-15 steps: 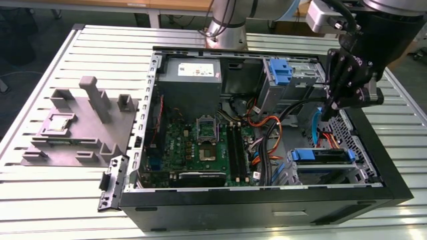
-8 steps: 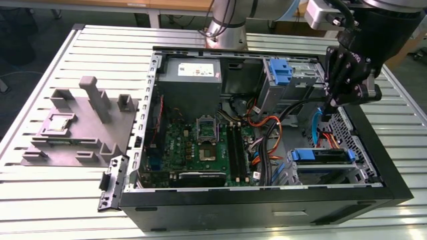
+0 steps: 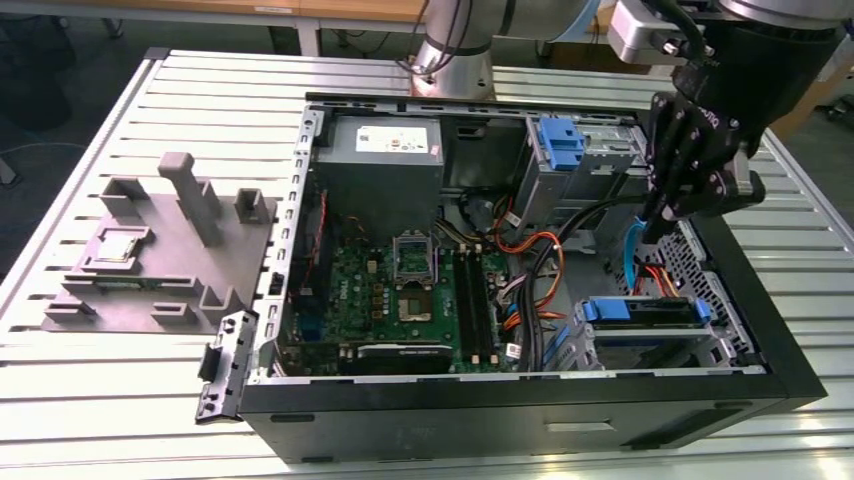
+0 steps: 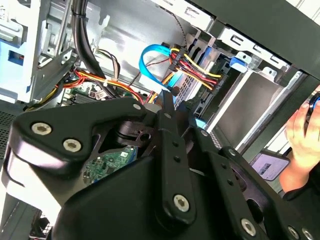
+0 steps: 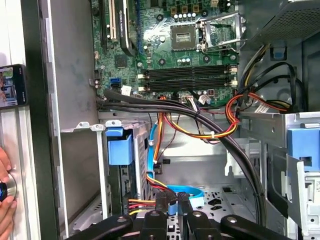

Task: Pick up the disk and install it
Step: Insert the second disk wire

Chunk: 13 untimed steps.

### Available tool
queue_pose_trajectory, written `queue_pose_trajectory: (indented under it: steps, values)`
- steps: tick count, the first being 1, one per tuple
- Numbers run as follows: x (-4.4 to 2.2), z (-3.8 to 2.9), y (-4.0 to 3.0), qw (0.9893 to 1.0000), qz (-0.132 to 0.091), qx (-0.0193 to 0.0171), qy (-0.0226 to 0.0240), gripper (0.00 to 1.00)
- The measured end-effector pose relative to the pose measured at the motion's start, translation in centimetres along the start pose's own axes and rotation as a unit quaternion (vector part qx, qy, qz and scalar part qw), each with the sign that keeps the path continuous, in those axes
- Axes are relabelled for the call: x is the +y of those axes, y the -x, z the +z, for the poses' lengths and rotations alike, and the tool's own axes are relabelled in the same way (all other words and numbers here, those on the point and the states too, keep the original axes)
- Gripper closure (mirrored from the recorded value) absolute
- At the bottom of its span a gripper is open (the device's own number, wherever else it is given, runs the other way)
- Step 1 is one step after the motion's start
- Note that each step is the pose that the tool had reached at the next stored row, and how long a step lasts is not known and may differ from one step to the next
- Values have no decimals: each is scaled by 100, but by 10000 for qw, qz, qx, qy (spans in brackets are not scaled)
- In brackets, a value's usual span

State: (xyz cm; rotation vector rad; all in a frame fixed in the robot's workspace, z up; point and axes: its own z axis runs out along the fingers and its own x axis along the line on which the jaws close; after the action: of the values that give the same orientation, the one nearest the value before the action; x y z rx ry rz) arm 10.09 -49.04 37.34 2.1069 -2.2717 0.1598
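Inside case (image 3: 787, 380), one claw (image 3: 663, 215), one disk (image 3: 643, 312)

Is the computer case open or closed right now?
Open: the case has its side uncovered, with the motherboard and cables exposed inside.

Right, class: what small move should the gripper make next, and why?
Probably shift toward the disk, lower in the exterior view. The gripper hangs over the blue cable, apart from the disk, which lies in its blue bracket in the case's corner bay.
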Motion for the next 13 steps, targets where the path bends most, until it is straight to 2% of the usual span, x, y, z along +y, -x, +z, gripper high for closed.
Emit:
queue_pose_trajectory:
  steps: [4, 5, 9, 13]
  values:
    - [-3, 17, 2, 10000, -2, 32, -2, 75]
    - [-3, 22, 3, 10000, -2, 39, -3, 69]
    - [-4, 58, 7, 10000, -2, 51, -4, 69]
    - [-4, 114, 14, 10000, -4, 97, -7, 69]
